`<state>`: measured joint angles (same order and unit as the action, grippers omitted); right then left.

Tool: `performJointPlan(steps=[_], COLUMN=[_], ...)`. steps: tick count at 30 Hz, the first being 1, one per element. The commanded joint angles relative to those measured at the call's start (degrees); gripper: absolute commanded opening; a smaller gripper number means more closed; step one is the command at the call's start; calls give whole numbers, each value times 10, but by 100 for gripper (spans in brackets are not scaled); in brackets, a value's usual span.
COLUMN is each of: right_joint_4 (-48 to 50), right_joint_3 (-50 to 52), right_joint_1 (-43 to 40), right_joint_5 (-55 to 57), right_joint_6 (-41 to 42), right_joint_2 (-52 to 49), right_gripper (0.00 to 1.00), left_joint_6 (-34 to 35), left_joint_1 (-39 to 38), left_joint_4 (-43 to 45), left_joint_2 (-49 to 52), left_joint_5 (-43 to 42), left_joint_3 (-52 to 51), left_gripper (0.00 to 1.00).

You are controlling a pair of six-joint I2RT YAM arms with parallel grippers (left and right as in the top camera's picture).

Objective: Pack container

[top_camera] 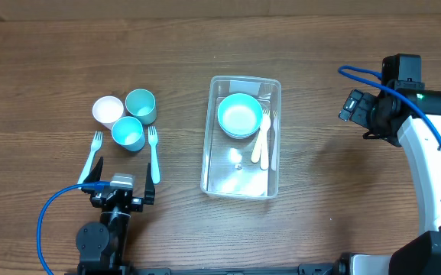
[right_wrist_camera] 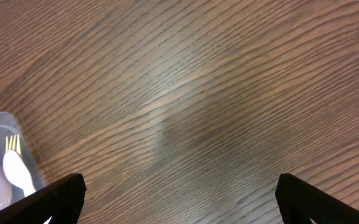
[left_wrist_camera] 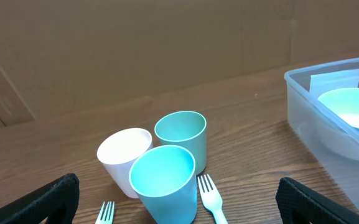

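Inside the container (top_camera: 231,177) sits a teal bowl (top_camera: 240,114); both arms' jaws stand wide, released.

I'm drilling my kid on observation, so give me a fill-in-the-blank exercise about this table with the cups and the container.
The bowl sits ____ the container. Left of the container stand ____ cups. Only one cup is ____. Beside the cups lie ____ forks.
Missing: inside, three, white, two.
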<state>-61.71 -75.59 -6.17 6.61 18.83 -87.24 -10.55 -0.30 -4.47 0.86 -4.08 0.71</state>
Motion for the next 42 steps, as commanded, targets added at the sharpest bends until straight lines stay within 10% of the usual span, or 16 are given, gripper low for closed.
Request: performJointPlan(steps=[1, 6, 11, 17, 27, 35, 42], right_joint_4=[1, 1, 1, 1, 1, 1, 1], right_joint_3=[-15, -15, -15, -15, -15, -15, -15], right_joint_1=[0, 0, 0, 0, 0, 0, 0], right_joint_5=[4, 4, 4, 4, 4, 4, 4], right_joint_6=[-2, -2, -2, -2, -2, -2, -2], right_joint_2=[14, 14, 14, 14, 14, 14, 14], right_gripper=[100, 100, 100, 100, 100, 100, 100], left_joint_6=[-6, -8, 37, 133, 80, 69, 19], left_joint_1=[-1, -1, -1, -1, -1, -1, -1], left_joint_4=[1, 23, 60, -71, -602, -718, -714], left_joint_2=[-6, -6, -6, 38, 612, 847, 926], left_joint_5=[-4, -10, -214, -143, -70, -110, -108], left_joint_3=[-2, -2, 2, 163, 774, 874, 855], left_gripper=[100, 100, 100, 100, 100, 100, 58])
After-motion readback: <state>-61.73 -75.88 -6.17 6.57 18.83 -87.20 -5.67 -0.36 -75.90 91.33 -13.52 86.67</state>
